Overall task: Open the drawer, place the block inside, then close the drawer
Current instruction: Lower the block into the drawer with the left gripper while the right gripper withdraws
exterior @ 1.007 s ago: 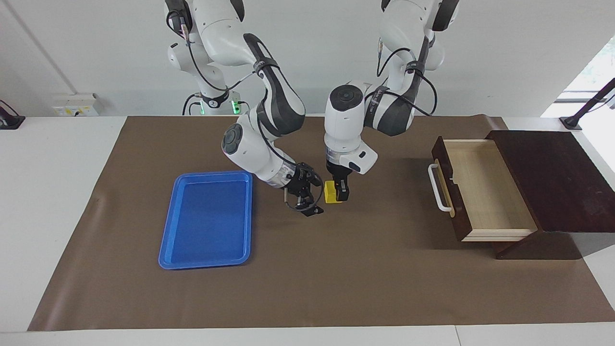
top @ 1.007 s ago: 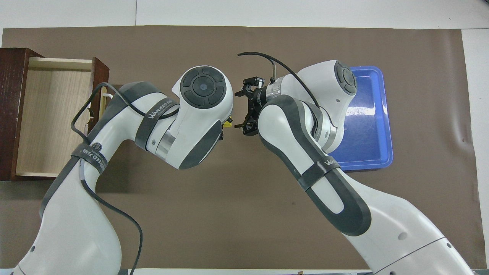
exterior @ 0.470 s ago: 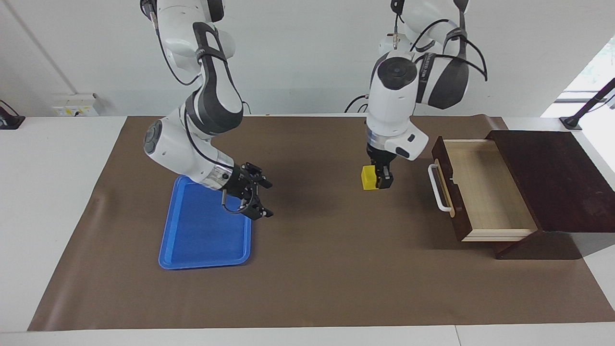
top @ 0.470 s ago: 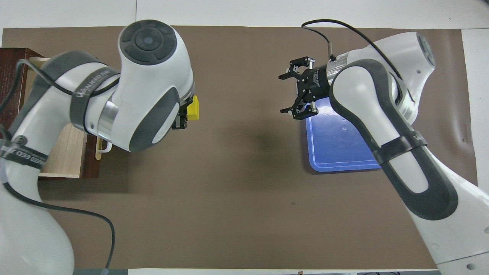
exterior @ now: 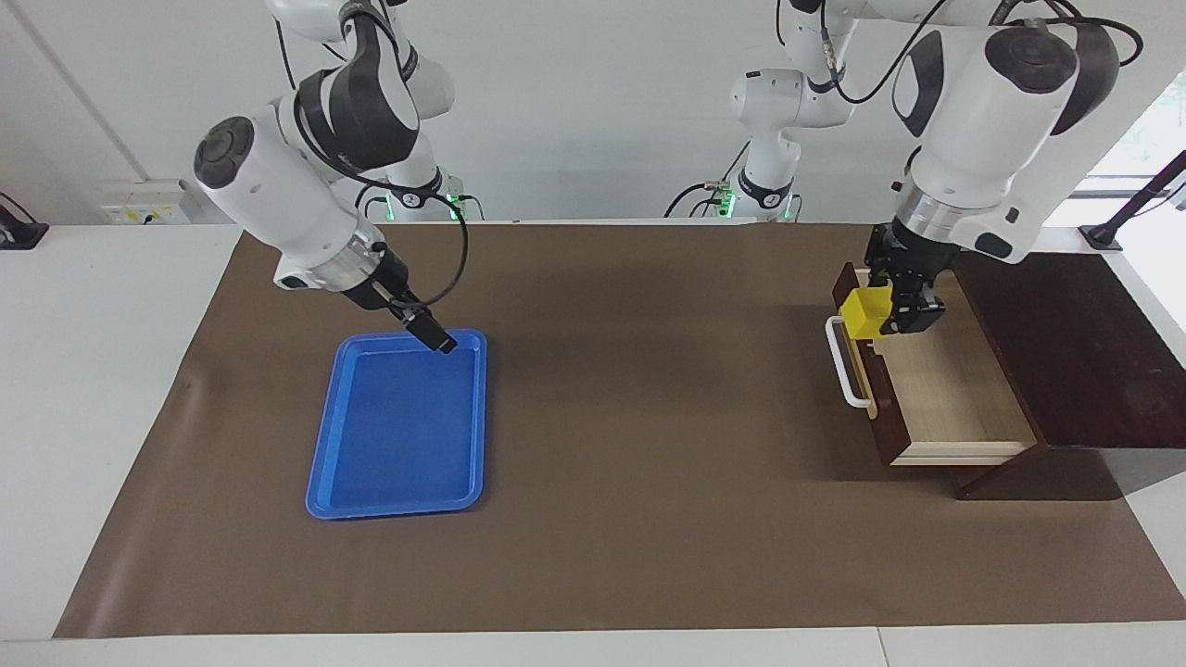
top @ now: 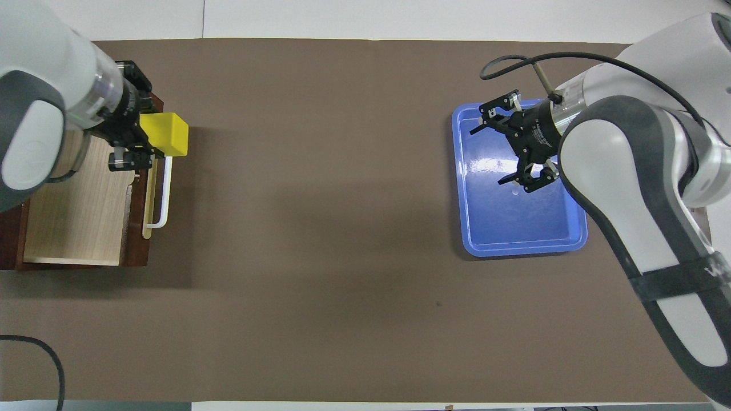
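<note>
Hanging over the open drawer, left gripper clamps the block; right gripper, fingers apart, over the blue tray.

Tray: blue, lying flat toward the right arm's end.
Mat: brown, covering the table.

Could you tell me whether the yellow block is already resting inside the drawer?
No, the block is held in the air by the left gripper over the open drawer's front edge.
</note>
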You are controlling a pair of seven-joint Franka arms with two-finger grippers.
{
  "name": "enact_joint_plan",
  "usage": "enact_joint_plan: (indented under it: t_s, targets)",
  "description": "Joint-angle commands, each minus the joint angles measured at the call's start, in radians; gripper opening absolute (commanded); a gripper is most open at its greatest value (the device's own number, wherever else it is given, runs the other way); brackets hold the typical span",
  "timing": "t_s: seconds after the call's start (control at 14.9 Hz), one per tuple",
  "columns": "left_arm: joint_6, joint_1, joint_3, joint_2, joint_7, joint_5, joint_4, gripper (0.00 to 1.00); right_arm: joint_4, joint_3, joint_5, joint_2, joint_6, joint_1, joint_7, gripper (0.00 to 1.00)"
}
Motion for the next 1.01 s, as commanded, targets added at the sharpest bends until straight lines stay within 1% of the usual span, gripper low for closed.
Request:
enact_joint_plan:
  t_s: [0.0,0.13,0.2,0.34,0.47,0.67,0.81,0.94]
  targets:
    - [0.125,0.091,-0.009,-0.079,0.11,-0.02,-0.169,0.0,-0.035,0.008,-0.08,-0.092,-0.063,-0.065,-0.214,1.0]
    - [0.199,0.143,-0.011,-0.113,0.17,-0.021,-0.255,0.0,-0.035,0.009,-0.155,-0.129,-0.09,-0.093,-0.348,1.0]
    - [0.222,0.169,-0.011,-0.115,0.179,-0.023,-0.277,0.0,-0.034,0.009,-0.191,-0.144,-0.111,-0.104,-0.414,1.0]
    - [0.238,0.18,-0.011,-0.11,0.187,-0.023,-0.3,0.0,-0.034,0.009,-0.26,-0.164,-0.139,-0.107,-0.519,1.0]
    - [0.289,0.182,-0.009,-0.116,0.178,-0.023,-0.38,0.0,-0.04,0.011,-0.338,-0.181,-0.174,-0.102,-0.642,1.0]
    - [0.352,0.189,-0.008,-0.15,0.189,-0.023,-0.481,0.0,-0.044,0.009,-0.357,-0.183,-0.165,-0.109,-0.817,1.0]
    - [0.391,0.217,-0.008,-0.152,0.19,-0.023,-0.506,0.0,-0.043,0.009,-0.364,-0.181,-0.165,-0.115,-0.838,1.0]
    - [0.405,0.231,-0.008,-0.15,0.189,-0.023,-0.517,0.0,-0.043,0.011,-0.401,-0.181,-0.162,-0.106,-0.896,1.0]
